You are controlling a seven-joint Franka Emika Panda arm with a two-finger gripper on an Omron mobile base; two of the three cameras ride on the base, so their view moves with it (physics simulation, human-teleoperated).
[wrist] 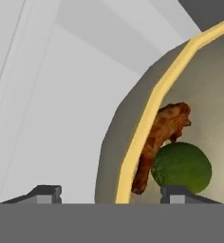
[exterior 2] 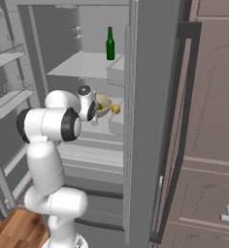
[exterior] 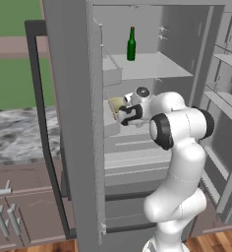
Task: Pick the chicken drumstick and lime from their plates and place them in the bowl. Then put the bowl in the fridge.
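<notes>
as fingers straddle it, bowl (wrist: 147, 118) rim inside pincer (wrist: 111, 192)

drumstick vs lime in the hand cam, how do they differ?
The chicken drumstick is brown, long and tapered; the lime is dark green and round. The drumstick lies along the inner wall just under the bowl's rim; the lime sits further in, against its lower part. Both are inside the bowl, touching or nearly so.

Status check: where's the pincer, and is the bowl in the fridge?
Pincer open, straddling bowl rim. Bowl on fridge shelf, drumstick and lime inside. Green bottle one shelf up, nothing blocking.
</notes>
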